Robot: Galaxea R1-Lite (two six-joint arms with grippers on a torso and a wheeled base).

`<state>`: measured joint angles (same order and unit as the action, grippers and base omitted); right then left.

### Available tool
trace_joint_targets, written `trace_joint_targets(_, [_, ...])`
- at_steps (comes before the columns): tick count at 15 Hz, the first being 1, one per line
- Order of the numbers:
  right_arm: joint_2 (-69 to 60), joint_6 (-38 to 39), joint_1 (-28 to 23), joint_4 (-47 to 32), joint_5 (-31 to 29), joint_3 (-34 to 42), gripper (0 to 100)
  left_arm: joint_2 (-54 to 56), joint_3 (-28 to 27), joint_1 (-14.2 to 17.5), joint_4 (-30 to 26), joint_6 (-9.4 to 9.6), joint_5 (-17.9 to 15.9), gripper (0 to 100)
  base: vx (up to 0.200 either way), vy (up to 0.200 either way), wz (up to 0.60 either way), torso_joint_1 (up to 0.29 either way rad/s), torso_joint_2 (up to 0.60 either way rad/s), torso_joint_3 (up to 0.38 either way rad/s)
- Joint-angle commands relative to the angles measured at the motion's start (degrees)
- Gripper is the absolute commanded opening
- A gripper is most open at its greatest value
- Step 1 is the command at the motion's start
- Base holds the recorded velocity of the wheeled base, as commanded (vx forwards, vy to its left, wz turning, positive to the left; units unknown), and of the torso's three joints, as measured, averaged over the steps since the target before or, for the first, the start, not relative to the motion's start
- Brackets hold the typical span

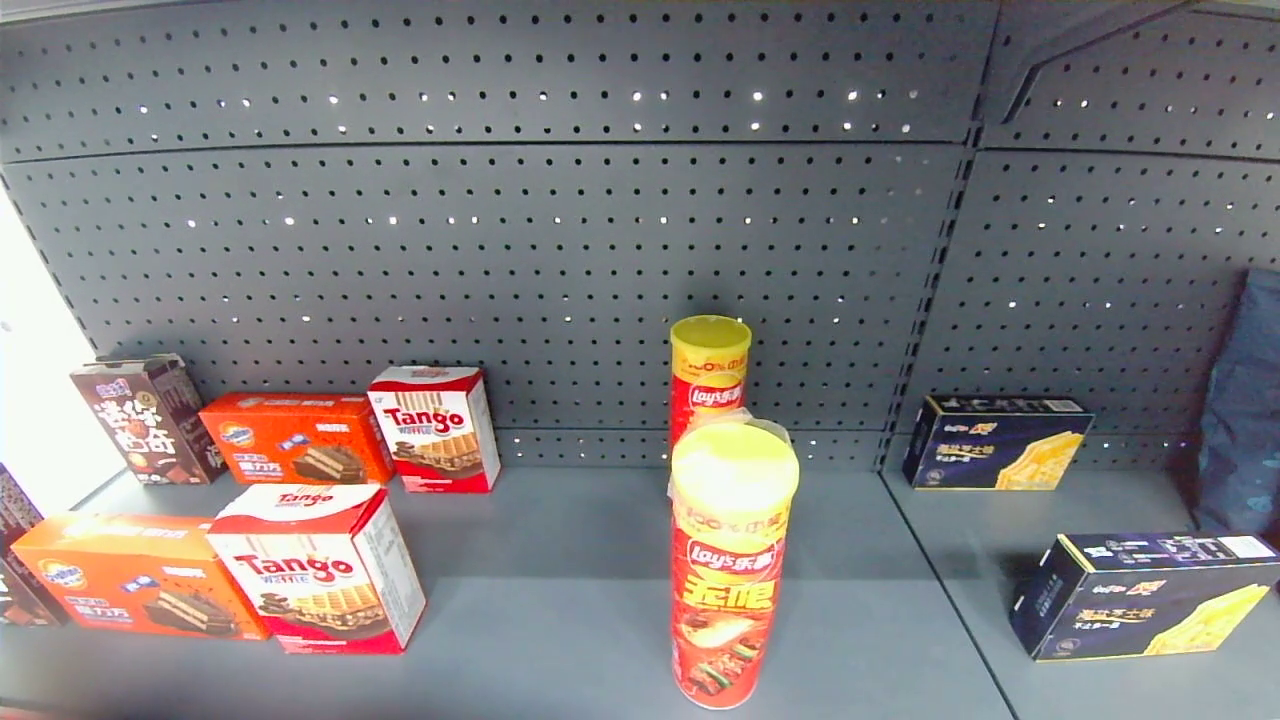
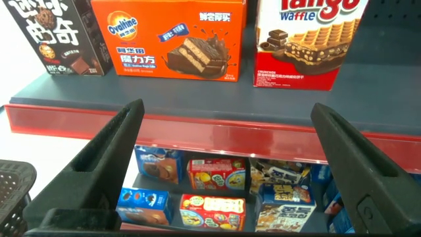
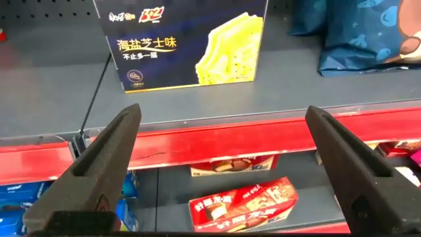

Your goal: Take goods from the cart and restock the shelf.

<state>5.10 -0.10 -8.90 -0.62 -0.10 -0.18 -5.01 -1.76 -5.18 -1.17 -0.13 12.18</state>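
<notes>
I am facing a grey perforated back panel [image 1: 560, 250] over a grey shelf [image 1: 560, 560]. Stock is standing in files two deep, faces outward, evidently so each file can be topped up from the front.

Reference item: the front chip can [image 1: 733, 560], standing upright near the shelf's front edge. The rear chip can [image 1: 709, 380] is standing directly behind it, against the panel.

Left of the front chip can, two wafer boxes [image 1: 320, 570] are sitting one behind the other. Farther left are two orange cake boxes [image 1: 135, 575], with a brown box [image 1: 145, 420] at the back. Right of the can, two dark blue cracker boxes [image 1: 1140, 595] are lying on their long sides. A blue bag [image 1: 1245, 420] is leaning beyond them.

My left pincer [image 2: 227, 108] is hanging spread and empty before the red shelf lip [image 2: 223, 131], on the can's cake-box side. My right pincer [image 3: 223, 110] is likewise spread and empty on the cracker-box side. I judge that no item is yet being placed.
</notes>
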Motion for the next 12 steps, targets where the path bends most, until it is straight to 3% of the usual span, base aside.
trace_joint_targets(1, [0.3,0.0,0.0,0.0,0.0,0.0,100,-0.1,0.0,0.0,-0.1,0.05,0.0,100,0.0,0.0,0.0,0.0,0.0,0.0])
trace_joint_targets(4, [0.5,0.0,1.2,0.0,0.0,0.0,100,-0.1,0.0,0.0,0.0,0.4,0.1,100,0.0,0.0,0.0,0.0,0.0,0.0])
trace_joint_targets(6, [-0.3,0.3,11.6,0.0,0.1,0.0,100,-0.1,0.0,0.0,0.0,0.4,0.1,100,0.0,0.0,0.0,0.0,0.0,0.0])
trace_joint_targets(7, [-2.2,0.3,9.2,0.1,0.1,0.0,100,-0.1,0.0,0.0,-0.1,0.4,0.1,100,0.0,0.0,0.0,0.0,0.0,0.0])
trace_joint_targets(11, [-5.0,0.3,8.8,0.4,0.0,0.1,100,-0.1,0.0,0.0,-0.1,0.49,-0.2,100,0.0,0.0,0.0,0.0,0.0,0.0])
trace_joint_targets(12, [-4.9,0.3,8.9,0.4,0.0,0.1,100,-0.1,0.0,0.0,0.0,1.45,-0.3,100,0.0,0.0,0.0,0.0,0.0,0.0])
